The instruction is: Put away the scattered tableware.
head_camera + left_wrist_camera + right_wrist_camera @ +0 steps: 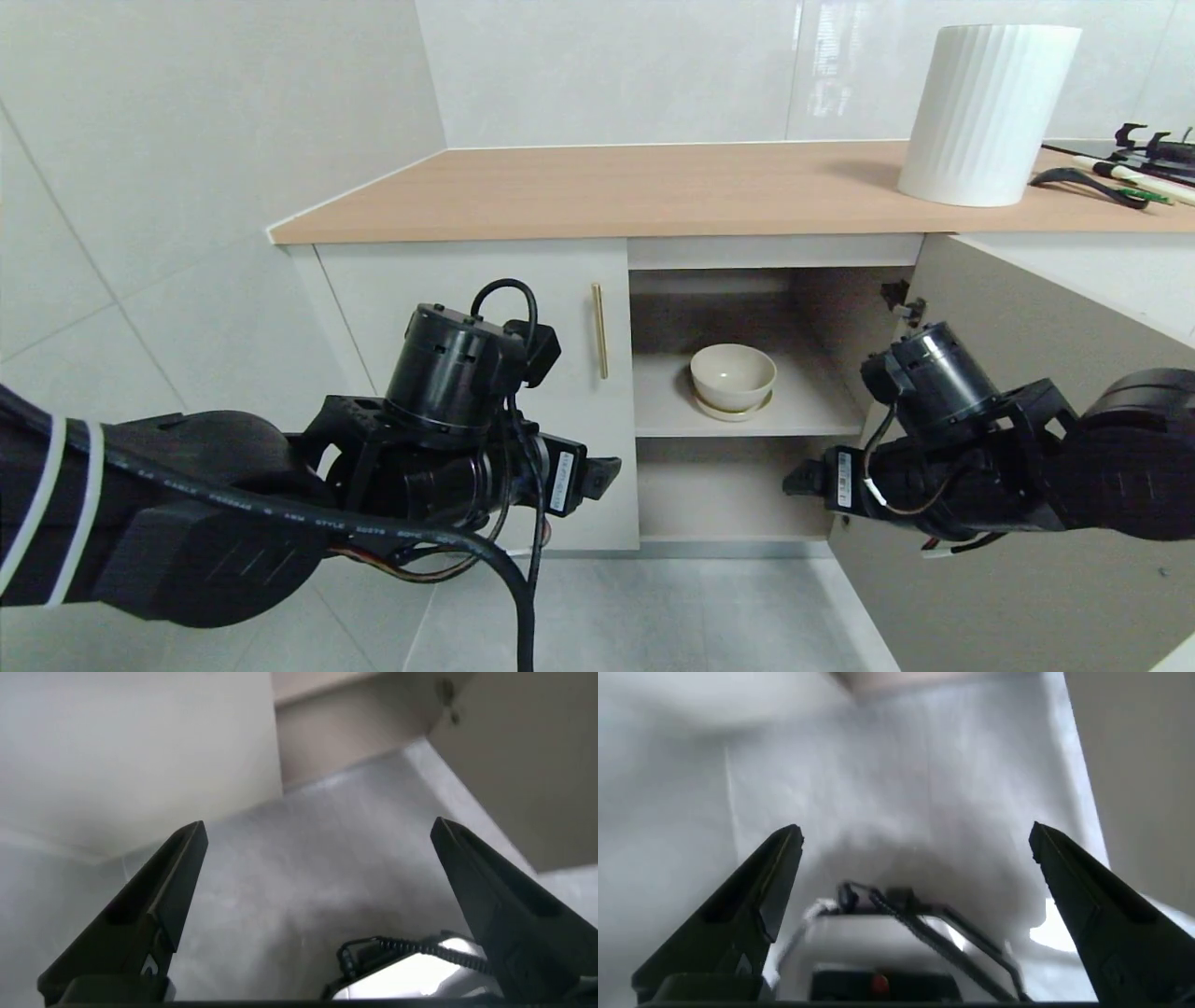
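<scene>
Tally: 1 bowl [733,373], 1 saucer [734,409], 1 white ribbed canister [985,112], 2 cabinet doors, i.e. shut door [448,271] + open door [980,616], 1 brass handle [598,331], 2 grippers, i.e. left gripper [318,831] + right gripper [915,833], and several utensils [1111,182], exact no. unclear.

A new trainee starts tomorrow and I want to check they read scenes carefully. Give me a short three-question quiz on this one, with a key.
1. True or false: the bowl sits on a saucer on the shelf.
2. Which door is open? A) the left one, with the handle; B) the right door; C) both.
3. Fill in: the left gripper and the right gripper are both ____, holding nothing.
Key: 1 true; 2 B; 3 open.
</scene>
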